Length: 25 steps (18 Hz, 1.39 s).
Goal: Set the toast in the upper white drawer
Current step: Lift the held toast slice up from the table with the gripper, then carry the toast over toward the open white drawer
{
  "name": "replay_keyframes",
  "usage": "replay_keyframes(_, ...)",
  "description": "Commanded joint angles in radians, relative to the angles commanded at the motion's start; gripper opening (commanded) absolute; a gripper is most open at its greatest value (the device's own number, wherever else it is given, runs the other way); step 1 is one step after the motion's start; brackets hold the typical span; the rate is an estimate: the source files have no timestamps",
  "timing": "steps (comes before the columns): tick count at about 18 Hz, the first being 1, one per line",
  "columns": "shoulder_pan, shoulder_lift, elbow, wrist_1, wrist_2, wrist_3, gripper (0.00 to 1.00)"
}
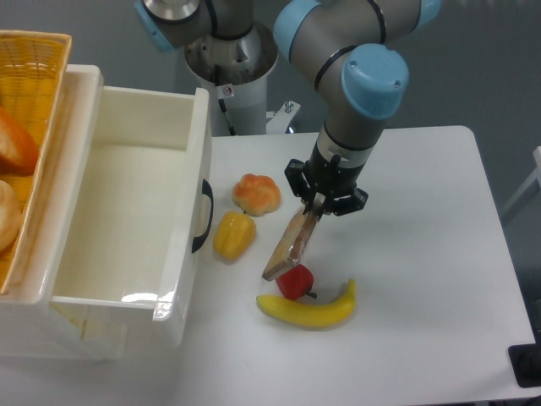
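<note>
View: single fixed camera, high, facing the arm's base, looking down.
Distance: moderately near, white rectangular table (pixel 423 279) fills frame.

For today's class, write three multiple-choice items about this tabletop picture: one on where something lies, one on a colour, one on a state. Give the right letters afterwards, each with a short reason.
1. Where does the banana lie?
A. inside the upper white drawer
B. on the table, beside the red apple
C. in the wicker basket

2. What colour is the pepper next to the drawer's handle?
A. yellow
B. green
C. purple

3. What state is the toast in?
A. lying flat on the table
B. resting in the drawer
C. held tilted in the tool

Answers:
1 B: it lies on the white tabletop, touching the apple.
2 A: its skin is plainly yellow.
3 C: the tool grips its upper end and the slice hangs at a slant, while the open drawer holds nothing that can be seen.
</note>
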Motion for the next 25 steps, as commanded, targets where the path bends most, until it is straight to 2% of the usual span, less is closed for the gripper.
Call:
replay_keyframes(8, 0.002, 0.002, 0.006, 0.0, 0.002, -0.003, 0.27)
replay_keyframes(13, 0.026, 0.021, 0.023, -0.034, 0.009, -0.011, 0.27)
replay_keyframes(17, 0.029, 0.032, 0.058, -0.113, 0.032, -0.043, 0.27)
replay_keyframes(19, 0.038, 0.041, 0.061, -0.133, 0.04, -0.087, 0.27)
replay_keyframes(23, 0.041, 0.095, 0.061, -0.189, 0.035, -0.164, 0.27)
replay_keyframes(25, 0.041, 0.123, 0.061, -0.195, 0.032, -0.233, 0.27)
